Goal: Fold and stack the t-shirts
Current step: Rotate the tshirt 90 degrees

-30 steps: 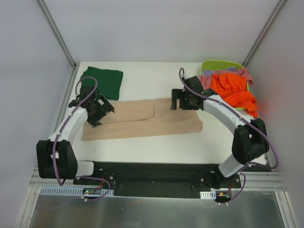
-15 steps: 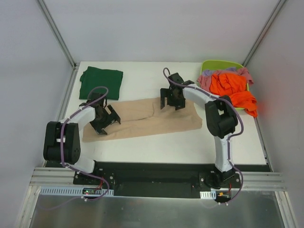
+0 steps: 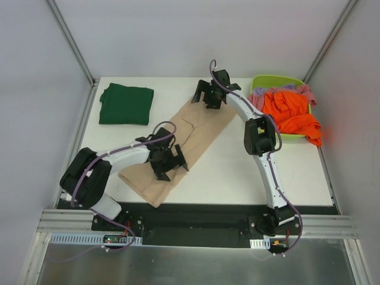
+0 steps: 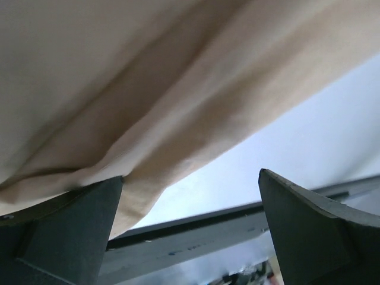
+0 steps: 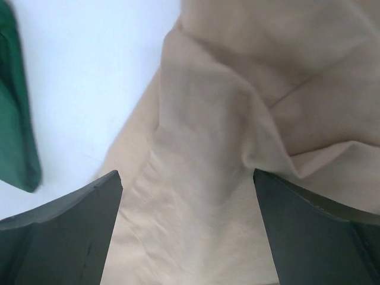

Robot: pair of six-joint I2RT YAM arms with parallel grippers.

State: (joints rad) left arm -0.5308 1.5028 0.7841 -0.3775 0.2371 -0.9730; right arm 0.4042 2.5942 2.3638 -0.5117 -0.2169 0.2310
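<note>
Top external: beige shirt diagonal

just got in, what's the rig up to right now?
Both arms are on the beige t-shirt, which is folded into a long strip lying diagonally on the table. The left end effector is open over its near part, and the right end effector is open over its far end. A dark green t-shirt lies folded at the far left. The rest, orange t-shirt on top, are heaped in the lime-green basket.
</note>
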